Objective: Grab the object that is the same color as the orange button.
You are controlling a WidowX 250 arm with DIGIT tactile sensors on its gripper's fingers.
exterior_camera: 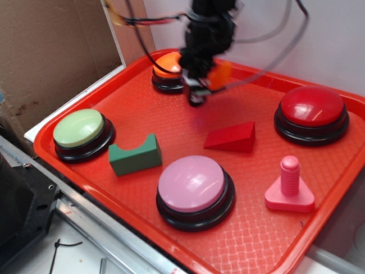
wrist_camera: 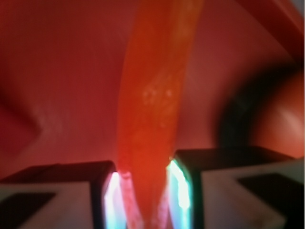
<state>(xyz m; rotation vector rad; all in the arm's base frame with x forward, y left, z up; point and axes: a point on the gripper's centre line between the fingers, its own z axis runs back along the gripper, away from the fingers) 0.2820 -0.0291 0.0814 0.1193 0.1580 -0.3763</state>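
Observation:
My gripper (exterior_camera: 197,91) hangs above the back of the red tray (exterior_camera: 245,240), just right of the orange button (exterior_camera: 167,66), and is blurred. It is shut on the small orange crescent piece (exterior_camera: 219,74), which sticks out at its right side, lifted off the tray. In the wrist view the orange piece (wrist_camera: 152,109) runs up from between the two fingers (wrist_camera: 186,191), which press on its sides. The orange button's black base shows at the right of the wrist view (wrist_camera: 243,114).
On the tray stand a red button (exterior_camera: 312,107) at the back right, a green button (exterior_camera: 80,129) at the left and a pink button (exterior_camera: 192,184) in front. A red wedge (exterior_camera: 232,137), a green notched block (exterior_camera: 136,154) and a pink bolt piece (exterior_camera: 290,185) lie between them.

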